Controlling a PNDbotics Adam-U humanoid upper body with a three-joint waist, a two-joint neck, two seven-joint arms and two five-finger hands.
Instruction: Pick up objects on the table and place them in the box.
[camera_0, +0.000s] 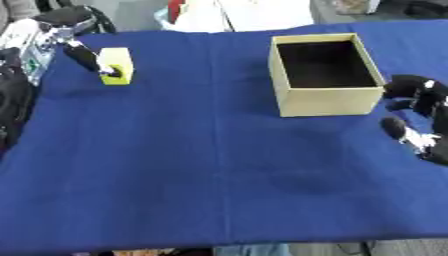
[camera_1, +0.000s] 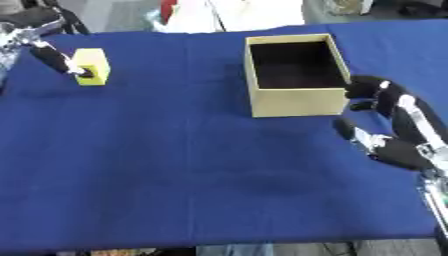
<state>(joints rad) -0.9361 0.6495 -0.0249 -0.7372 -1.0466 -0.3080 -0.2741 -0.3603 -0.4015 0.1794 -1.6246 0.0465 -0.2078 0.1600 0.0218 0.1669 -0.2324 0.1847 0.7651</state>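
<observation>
Left hand (camera_0: 87, 59): fingers pinch the yellow block (camera_0: 116, 65), far left on the blue surface (camera_0: 175, 160).
Right hand (camera_1: 394, 125): released, beside the empty cardboard box (camera_1: 293, 75) (right eye shows more).
Writing: none legible.

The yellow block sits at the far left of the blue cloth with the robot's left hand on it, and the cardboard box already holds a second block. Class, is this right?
One part is wrong: the cardboard box is empty, as the left eye view shows. The yellow block does sit far left on the blue cloth with the left hand on it.
</observation>
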